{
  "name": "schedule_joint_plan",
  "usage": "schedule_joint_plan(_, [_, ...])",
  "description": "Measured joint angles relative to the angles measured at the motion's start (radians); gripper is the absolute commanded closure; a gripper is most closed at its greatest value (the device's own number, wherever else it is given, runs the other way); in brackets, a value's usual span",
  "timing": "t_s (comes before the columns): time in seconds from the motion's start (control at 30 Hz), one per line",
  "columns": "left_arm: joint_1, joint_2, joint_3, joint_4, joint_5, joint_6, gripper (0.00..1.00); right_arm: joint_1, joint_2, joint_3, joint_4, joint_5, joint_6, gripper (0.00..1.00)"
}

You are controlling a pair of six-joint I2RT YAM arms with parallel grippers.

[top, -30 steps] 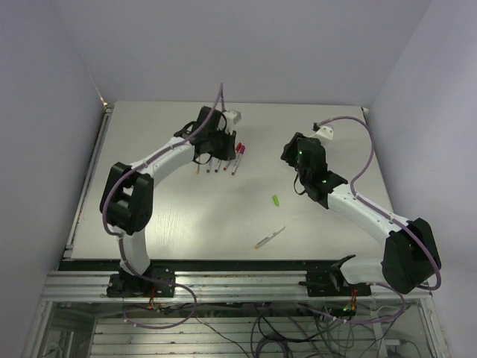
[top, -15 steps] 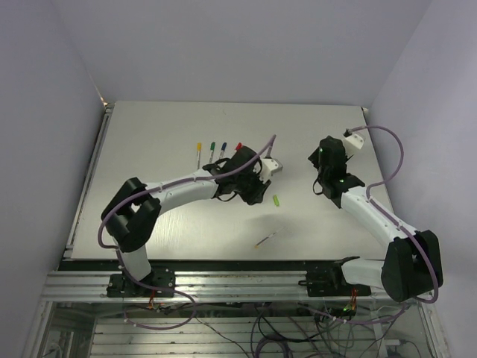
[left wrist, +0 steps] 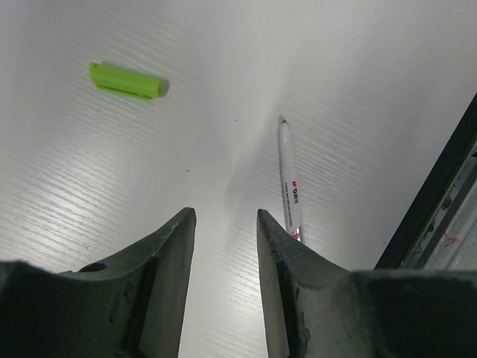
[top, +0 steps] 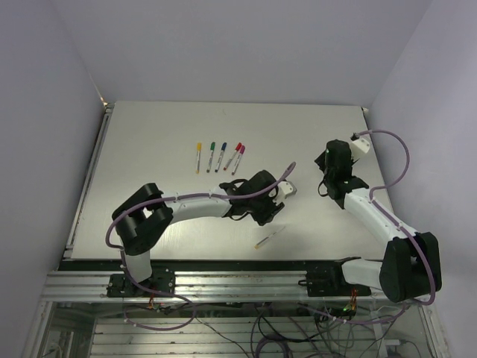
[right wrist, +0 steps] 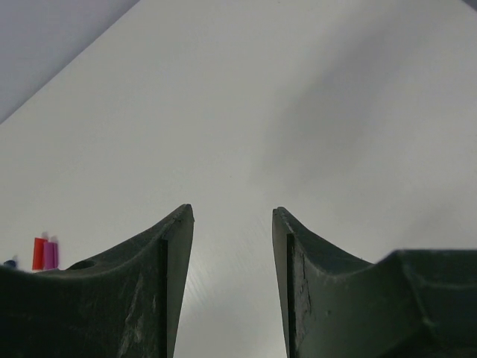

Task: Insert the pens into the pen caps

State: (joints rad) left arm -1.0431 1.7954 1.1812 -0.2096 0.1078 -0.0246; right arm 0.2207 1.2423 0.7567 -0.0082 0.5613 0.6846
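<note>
Several capped pens lie in a row at the back middle of the table, caps yellow, green, blue, red and purple. One uncapped white pen lies near the front edge, also in the top view. The light green pen cap lies apart from it; in the top view my left arm hides it. My left gripper is open and empty, low over the table between cap and pen, seen from above. My right gripper is open and empty at the right.
The table's dark front rail runs just past the loose pen. The red cap and the purple cap show at the left edge of the right wrist view. Grey walls close in the table at the back and sides.
My left arm has swung from the pen row at the back down to the front middle, over the green cap, its jaws widening. My right arm has drawn back toward the right.
</note>
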Motion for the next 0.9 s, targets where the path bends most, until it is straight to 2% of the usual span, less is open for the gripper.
schedule_joint_plan(0.4, [-0.08,0.006,-0.077,0.034,-0.039,-0.032,0.5,-0.002,0.0,-0.041,0.036,-0.064,0.038,0.56])
schedule_joint_plan(0.9, [-0.098,0.014,-0.098,0.053,-0.031,-0.005,0.49,-0.003,0.001,-0.064,0.049,-0.087,0.042,0.57])
